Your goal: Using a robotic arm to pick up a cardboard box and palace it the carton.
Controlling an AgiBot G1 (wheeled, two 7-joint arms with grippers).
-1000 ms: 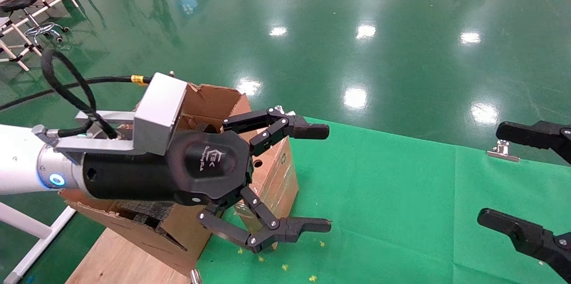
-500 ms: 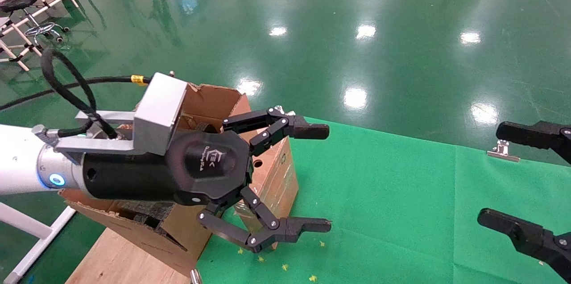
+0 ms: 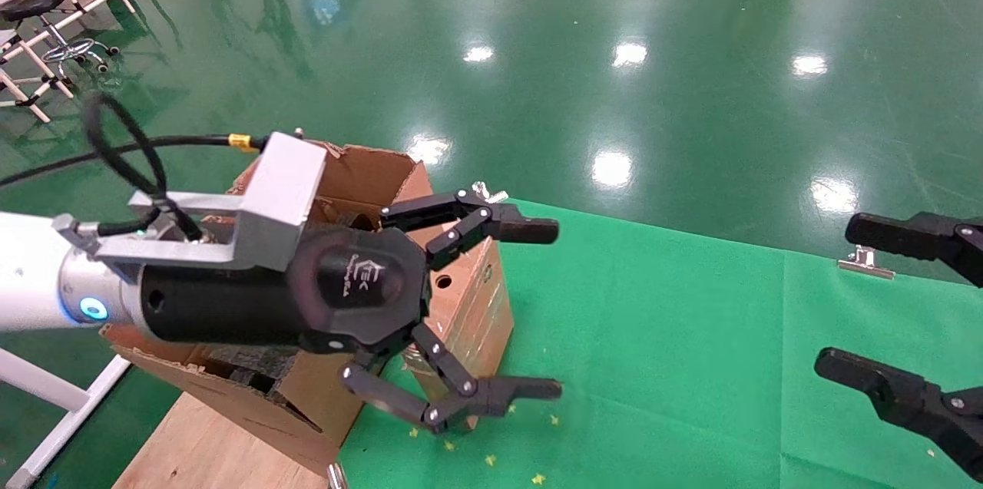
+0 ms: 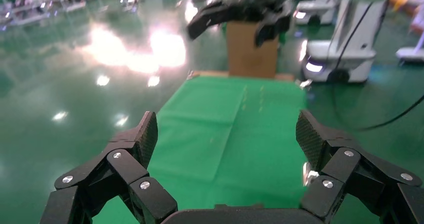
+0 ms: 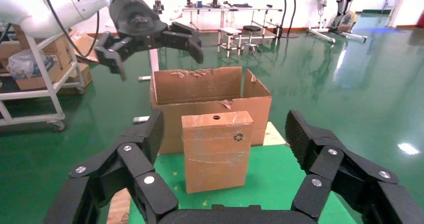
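The cardboard box stands upright just in front of the carton, below and behind the left gripper, whose wide-spread fingers hold nothing.

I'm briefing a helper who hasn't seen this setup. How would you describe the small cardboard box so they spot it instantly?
Find the green mat; at its end sits a big open carton with ragged torn flaps. Standing upright on the mat just in front of that carton is the small cardboard box. Unlike the carton, it is slim, closed and taped, with a round hole in its top edge.
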